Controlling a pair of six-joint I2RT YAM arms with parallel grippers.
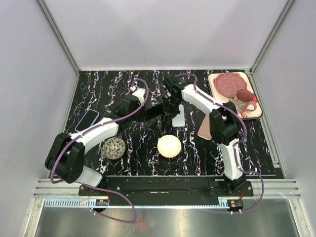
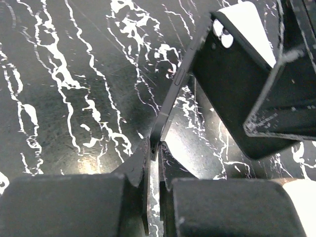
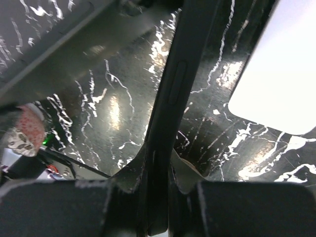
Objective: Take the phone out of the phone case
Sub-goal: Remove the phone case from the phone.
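Bright, even overhead light fills the top view with soft shadows, while the dimmer wrist views show glare patches on the glossy desk (image 2: 74,98) and the left end effector (image 2: 154,173) blurred near the lens.

Black, white-veined marble tabletop (image 1: 143,160) sits enclosed by plain white walls (image 1: 163,34).

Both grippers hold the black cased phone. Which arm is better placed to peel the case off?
Left, probably: the left gripper pinches the phone case at its thin end edge, while the right gripper clamps its side, bracing it.
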